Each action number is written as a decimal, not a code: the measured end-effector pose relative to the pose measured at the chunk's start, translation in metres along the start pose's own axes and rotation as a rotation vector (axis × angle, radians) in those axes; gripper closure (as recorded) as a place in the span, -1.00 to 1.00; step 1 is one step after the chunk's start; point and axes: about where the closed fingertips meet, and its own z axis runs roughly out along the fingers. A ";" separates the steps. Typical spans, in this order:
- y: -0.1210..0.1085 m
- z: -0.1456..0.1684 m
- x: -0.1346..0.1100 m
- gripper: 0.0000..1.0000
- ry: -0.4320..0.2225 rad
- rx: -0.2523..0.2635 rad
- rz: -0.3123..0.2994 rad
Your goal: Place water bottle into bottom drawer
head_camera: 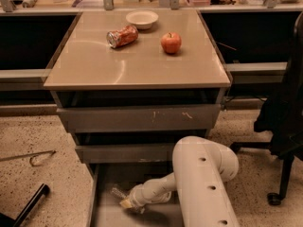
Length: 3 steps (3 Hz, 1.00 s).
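The bottom drawer is pulled out at floor level, below the other two grey drawers. My arm reaches down into it from the right. My gripper is low inside the drawer, near its left side. The clear water bottle sticks out from the gripper toward the back left, just above the drawer floor. Most of the bottle is hidden by the gripper, which is partly open and still opening.
A crushed red can, a red apple and a white bowl sit on the cabinet top. The middle drawer and the scratched top drawer are slightly open. A black chair stands right. A black bar lies on the floor left.
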 end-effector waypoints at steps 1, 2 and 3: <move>0.000 0.000 0.000 -0.30 0.000 0.000 0.000; 0.000 0.000 0.000 -0.77 0.000 0.000 0.000; 0.000 0.000 0.000 -1.00 0.000 0.000 0.000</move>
